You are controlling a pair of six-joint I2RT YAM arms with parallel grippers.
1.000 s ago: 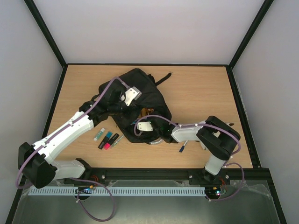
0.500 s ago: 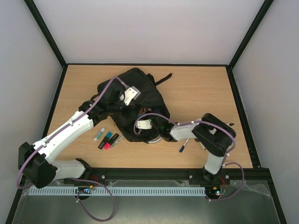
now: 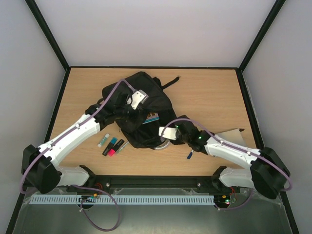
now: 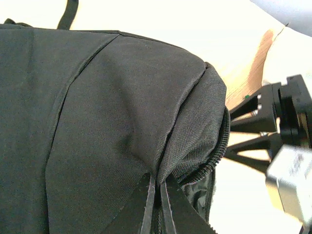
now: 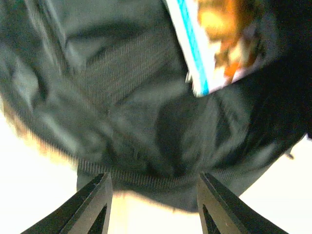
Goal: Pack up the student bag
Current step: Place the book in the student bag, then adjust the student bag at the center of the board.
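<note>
The student bag [image 3: 146, 100] lies black and soft in the middle of the table, its zipped opening towards the arms. A book with a blue edge [image 3: 152, 117] shows inside the opening, and also in the right wrist view [image 5: 219, 44]. My left gripper [image 4: 156, 197] is shut on a fold of the bag's fabric beside the zip [image 4: 222, 146], holding the top flap. My right gripper [image 5: 153, 204] stands open just outside the bag's zipped rim [image 5: 146, 176], nothing between its fingers. It also shows from above [image 3: 160, 137] and in the left wrist view [image 4: 228, 135].
Several highlighters and pens [image 3: 112, 144] lie left of the bag. A blue pen [image 3: 190, 155] lies under the right arm, a tan flat sheet [image 3: 229, 132] to its right. A grey round thing [image 3: 163, 145] sits at the bag's near edge. A black strap [image 3: 170, 82] trails behind.
The right gripper has drawn back out of the bag's opening towards the right and its jaws have spread apart. The book now lies in the opening. The left gripper keeps its hold.
</note>
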